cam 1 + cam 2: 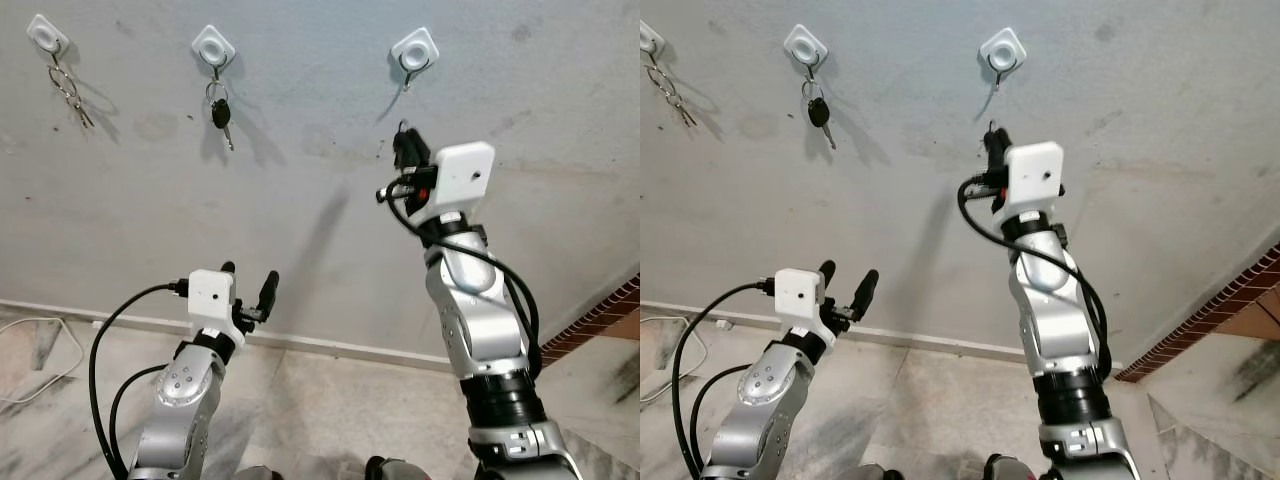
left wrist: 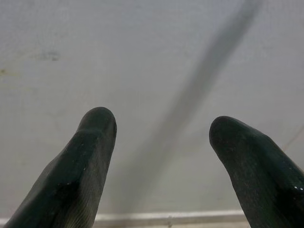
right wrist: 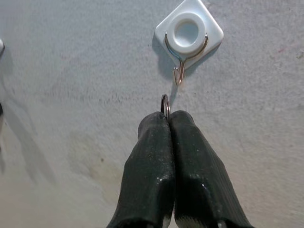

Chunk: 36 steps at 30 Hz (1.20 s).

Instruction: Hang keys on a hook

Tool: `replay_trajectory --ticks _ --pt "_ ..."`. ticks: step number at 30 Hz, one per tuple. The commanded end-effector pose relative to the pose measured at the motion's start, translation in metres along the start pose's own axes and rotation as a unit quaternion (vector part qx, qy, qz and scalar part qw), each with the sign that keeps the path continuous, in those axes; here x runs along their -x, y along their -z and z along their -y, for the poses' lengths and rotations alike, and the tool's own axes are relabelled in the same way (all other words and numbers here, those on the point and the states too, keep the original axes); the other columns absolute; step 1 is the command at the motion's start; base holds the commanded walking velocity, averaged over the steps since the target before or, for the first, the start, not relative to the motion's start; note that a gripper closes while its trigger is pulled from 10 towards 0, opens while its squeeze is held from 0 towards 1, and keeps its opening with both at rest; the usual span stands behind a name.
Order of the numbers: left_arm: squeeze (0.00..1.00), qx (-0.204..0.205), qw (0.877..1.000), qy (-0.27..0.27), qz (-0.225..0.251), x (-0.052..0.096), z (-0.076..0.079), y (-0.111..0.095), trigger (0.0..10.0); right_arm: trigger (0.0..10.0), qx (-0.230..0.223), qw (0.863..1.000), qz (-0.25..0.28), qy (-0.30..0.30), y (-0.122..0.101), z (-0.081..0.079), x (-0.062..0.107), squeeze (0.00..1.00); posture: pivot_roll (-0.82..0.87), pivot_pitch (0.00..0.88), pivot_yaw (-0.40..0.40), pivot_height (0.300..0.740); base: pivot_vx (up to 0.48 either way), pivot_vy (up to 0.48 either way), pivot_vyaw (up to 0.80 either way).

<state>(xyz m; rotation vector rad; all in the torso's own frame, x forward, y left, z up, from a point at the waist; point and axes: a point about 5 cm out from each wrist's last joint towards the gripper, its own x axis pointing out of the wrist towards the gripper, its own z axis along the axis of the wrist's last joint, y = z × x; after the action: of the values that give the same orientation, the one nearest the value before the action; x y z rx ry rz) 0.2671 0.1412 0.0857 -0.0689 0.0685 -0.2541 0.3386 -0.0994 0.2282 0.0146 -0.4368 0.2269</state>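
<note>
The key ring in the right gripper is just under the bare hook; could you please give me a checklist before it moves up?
1. Grasp: the right gripper is shut on the key ring, whose top loop pokes out above the fingertips. Ok.
2. Target free: the right-hand hook carries nothing. Ok.
3. Alignment: the ring sits just below the hook tip and slightly to one side in the right wrist view. Not ok yet.
4. Ring on hook: ring and hook are apart. Not ok.
5. Neighbouring hooks: the middle hook already holds a black key, and the left hook holds keys. Ok.
6. Left gripper: open, low, away from the hooks. Ok.
</note>
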Motion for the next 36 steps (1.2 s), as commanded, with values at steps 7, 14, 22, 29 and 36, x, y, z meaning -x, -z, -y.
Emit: replay_trajectory --ticks 7,14,22,29,36 --pt "0.00 0.011 0.999 -0.007 -0.032 0.015 -0.006 0.011 10.0 10.0 -0.057 0.998 0.015 -0.029 -0.005 -0.008 -0.011 0.00 0.05 0.198 0.074 0.740 0.000 0.000 0.00" --pt "0.00 0.008 1.000 -0.003 -0.031 0.011 -0.007 0.007 10.0 10.0 -0.058 0.997 0.032 -0.038 -0.009 -0.009 -0.015 0.00 0.04 0.191 0.090 0.740 0.000 0.000 0.00" --pt "0.00 0.006 1.000 0.005 -0.029 0.009 -0.004 0.005 10.0 10.0 -0.057 0.996 0.057 -0.040 -0.020 -0.004 -0.020 0.00 0.04 0.189 0.090 0.740 0.000 0.000 0.00" --pt "0.00 0.008 1.000 0.008 -0.026 0.009 -0.002 0.005 10.0 10.0 -0.052 0.996 0.063 -0.027 -0.023 0.003 -0.020 0.00 0.04 0.189 0.083 0.740 0.000 0.000 0.00" --pt "0.00 -0.008 0.998 0.056 0.004 0.004 0.012 -0.011 10.0 10.0 -0.050 0.997 0.064 -0.019 -0.024 0.009 -0.022 0.00 0.04 0.189 0.081 0.740 0.000 0.000 0.00"
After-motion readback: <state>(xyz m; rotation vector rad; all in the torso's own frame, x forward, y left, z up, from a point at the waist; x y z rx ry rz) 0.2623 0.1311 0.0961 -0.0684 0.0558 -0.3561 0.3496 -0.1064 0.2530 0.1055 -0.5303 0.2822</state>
